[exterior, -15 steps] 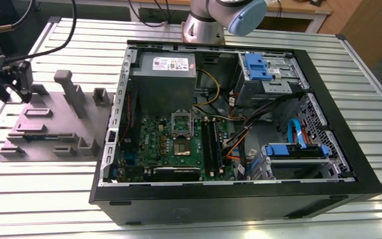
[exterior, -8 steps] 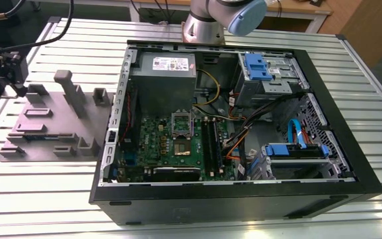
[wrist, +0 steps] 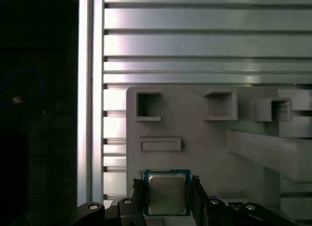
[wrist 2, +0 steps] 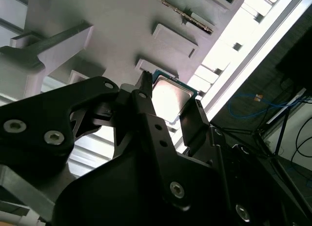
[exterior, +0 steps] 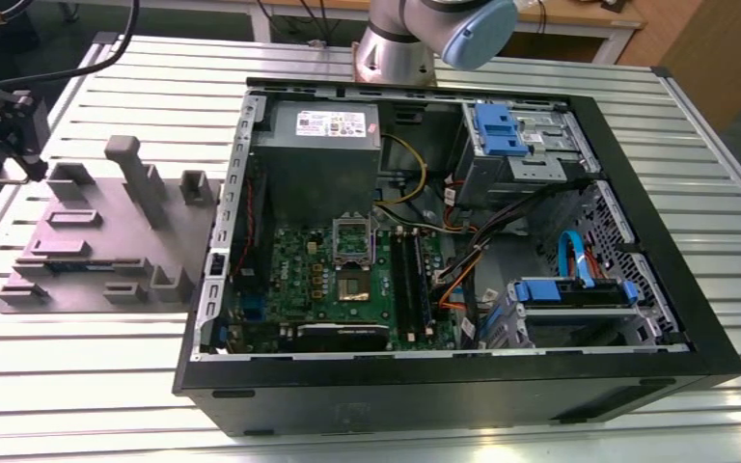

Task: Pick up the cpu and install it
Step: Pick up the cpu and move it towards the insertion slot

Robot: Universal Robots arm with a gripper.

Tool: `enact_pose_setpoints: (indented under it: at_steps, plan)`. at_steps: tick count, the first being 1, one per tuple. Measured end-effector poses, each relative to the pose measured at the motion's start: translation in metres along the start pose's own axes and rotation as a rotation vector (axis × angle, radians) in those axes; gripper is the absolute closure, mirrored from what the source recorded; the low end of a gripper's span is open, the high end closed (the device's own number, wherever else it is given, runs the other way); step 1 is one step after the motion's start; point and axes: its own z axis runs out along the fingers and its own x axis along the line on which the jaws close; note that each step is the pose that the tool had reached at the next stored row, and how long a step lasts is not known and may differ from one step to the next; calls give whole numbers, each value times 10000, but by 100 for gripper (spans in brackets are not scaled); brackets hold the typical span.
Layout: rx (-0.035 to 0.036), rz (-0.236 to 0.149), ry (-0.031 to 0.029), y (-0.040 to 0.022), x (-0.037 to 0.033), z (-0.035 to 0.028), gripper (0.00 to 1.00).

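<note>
Slatted aluminium table [exterior: 113, 386] underneath everything. Beyond its edge, dark floor with a loose blue cable [wrist 2: 248, 102] in the second wrist view, and wooden furniture [exterior: 712, 48] at the back of the exterior view.

On the table, toward the exterior view's left, a grey moulded fixture [exterior: 100, 241] with upright posts and shallow pockets. Just beside it, an open computer case [exterior: 474, 400] lying on its side. Inside the case: green motherboard [exterior: 306, 280], grey power supply [exterior: 313, 174] with a white label, blue drive brackets [exterior: 500, 130].

Over the fixture's far left corner, the black gripper [exterior: 16, 164], drawn in narrowly around the cpu [wrist: 167, 193]. One finger [wrist: 138, 194] against each of two opposite edges, silver lid toward the camera in both wrist views.

Clear of the fixture, not touching it. Arm cut off at the top of the exterior view, just above its base [exterior: 390, 53].
</note>
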Motion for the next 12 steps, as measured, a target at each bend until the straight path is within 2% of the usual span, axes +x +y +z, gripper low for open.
enact_pose_setpoints:
  at_steps: [12]
  plan:
    - [1,0,2,1,0,-32,53]
